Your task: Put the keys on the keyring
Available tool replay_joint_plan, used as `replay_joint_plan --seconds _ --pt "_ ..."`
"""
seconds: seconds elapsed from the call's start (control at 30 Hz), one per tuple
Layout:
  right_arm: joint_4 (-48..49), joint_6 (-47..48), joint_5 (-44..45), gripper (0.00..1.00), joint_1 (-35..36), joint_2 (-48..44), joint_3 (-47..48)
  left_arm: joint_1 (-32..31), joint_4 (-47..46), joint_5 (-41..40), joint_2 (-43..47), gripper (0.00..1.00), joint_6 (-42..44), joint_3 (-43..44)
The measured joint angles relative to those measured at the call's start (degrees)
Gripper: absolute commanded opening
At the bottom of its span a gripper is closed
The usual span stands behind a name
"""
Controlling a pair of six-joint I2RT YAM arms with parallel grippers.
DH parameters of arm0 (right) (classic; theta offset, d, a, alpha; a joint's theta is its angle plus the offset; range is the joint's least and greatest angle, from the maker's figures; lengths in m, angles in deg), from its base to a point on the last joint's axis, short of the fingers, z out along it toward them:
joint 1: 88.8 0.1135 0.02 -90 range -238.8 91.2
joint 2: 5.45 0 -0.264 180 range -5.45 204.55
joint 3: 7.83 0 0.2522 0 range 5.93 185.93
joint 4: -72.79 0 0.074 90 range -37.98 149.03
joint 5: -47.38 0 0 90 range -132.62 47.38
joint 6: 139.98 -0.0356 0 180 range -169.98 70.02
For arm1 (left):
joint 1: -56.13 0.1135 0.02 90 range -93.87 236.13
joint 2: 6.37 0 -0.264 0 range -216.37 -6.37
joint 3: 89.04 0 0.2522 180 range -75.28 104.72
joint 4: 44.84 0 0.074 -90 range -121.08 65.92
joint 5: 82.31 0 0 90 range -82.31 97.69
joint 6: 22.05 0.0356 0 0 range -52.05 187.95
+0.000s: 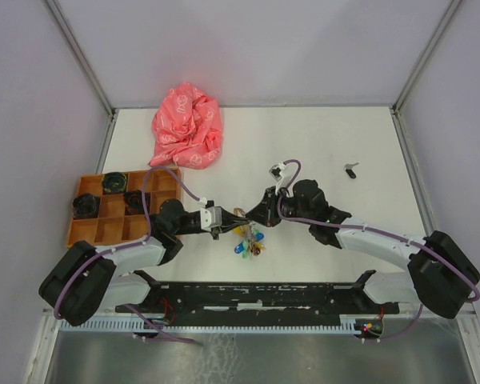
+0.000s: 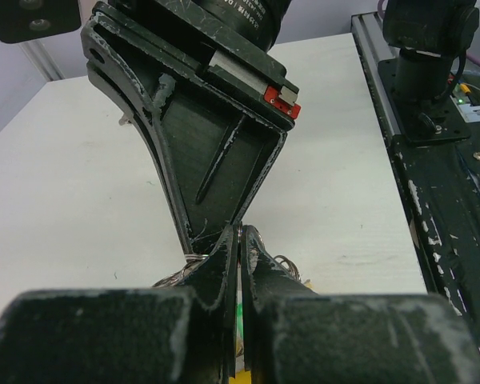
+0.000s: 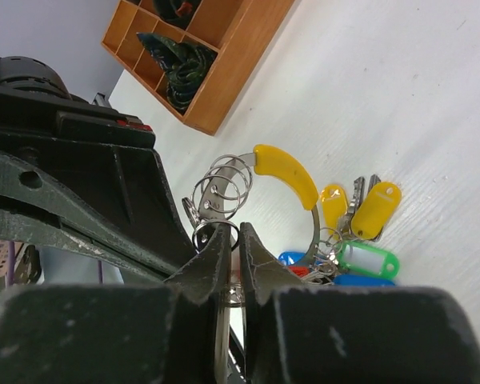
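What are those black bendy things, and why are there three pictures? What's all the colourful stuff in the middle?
Those are two robot arms bolted to a white table. Each ends in a claw with two fingers. One picture looks down from above; the other two come from little cameras on each wrist, so you see the claws up close. The left claw and right claw meet in the middle over a bunch of keys with coloured tags, hung on metal rings with a yellow clip. Both claws look pinched nearly shut there. One small black-headed key lies alone. There is also a crumpled pink cloth and an orange tray of compartments.
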Motion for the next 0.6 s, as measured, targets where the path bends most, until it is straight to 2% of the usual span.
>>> replay_joint_plan --seconds 0.07,0.23,0.43,0.6 --pt "-0.26 0.61 0.02 0.01 0.00 -0.02 0.02 0.00 0.11 0.04 0.00 0.03 0.00 0.00" --pt "-5.33 5.97 1.33 0.01 0.02 -2.03 1.14 0.00 0.74 -0.09 0.02 0.09 0.00 0.00" --pt "-15.43 17.94 3.67 0.01 0.11 -5.01 6.21 0.00 0.63 -1.36 0.59 0.21 0.00 0.00" --pt "-23.58 28.81 4.81 0.01 0.11 -5.05 10.91 0.00 0.02 -4.70 1.97 0.26 -0.02 -0.22"
